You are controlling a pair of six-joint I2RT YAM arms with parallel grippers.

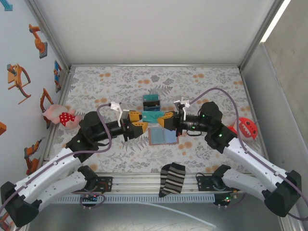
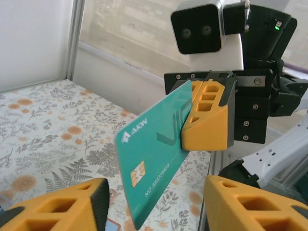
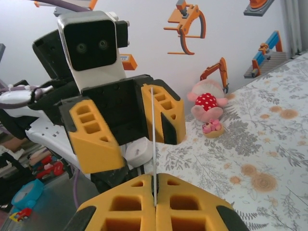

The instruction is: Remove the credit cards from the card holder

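**Card passed between the pincers above the open holder**

Just below the middle of the top view, the card holder (image 1: 162, 135) is seen lying open on the table (image 1: 96, 82), its light-blue inside turned up. Whether another card sits in it cannot be told. Just above it in the frame, lifted off the table, one teal credit card (image 2: 154, 149) is found between the two pincers. The right pincer (image 3: 155, 192) is closed flat on one end of it. In that wrist view the card shows as a thin upright line between the pressed fingers. The left pincer (image 3: 127, 120) stands partly open around the other end, with nothing gripped; one finger is very near the card.

A hand-over is judged to be the step in hand. To do it well, the left pincer should be closed on the free end of the card. The right grip should be kept firm until the card is held by the left pincer.

Both arms are stretched from the bottom corners of the top view. Their forearms are bent inward and their wrists face one another at the middle. Further up, a blue-teal-black box (image 1: 151, 101) rests on the table.
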